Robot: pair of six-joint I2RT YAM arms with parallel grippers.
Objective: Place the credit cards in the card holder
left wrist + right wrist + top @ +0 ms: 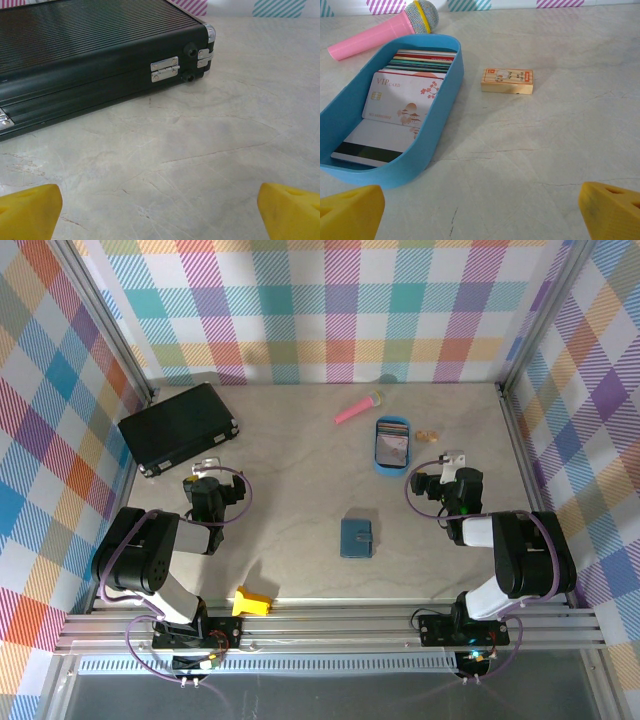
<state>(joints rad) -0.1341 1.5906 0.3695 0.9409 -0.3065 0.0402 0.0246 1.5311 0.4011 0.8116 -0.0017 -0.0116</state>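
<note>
We see the credit cards (pixel 402 100) stacked in a bright blue oval tray (pixel 395 177) somewhat right of centre on the table (pixel 300 480), with a pink toy microphone (pixel 380 27) just behind the tray and a small printed block (pixel 507 81) near its right side. The card holder (pixel 356 537) lies on the bare table, closed as far as we can tell from above, well apart from the tray and nearer the arms. The left gripper (pixel 160 212) is spread wide and empty, facing the black case (pixel 90 45), and the right gripper (pixel 480 212) is equally wide and empty, just short of the tray.
</note>
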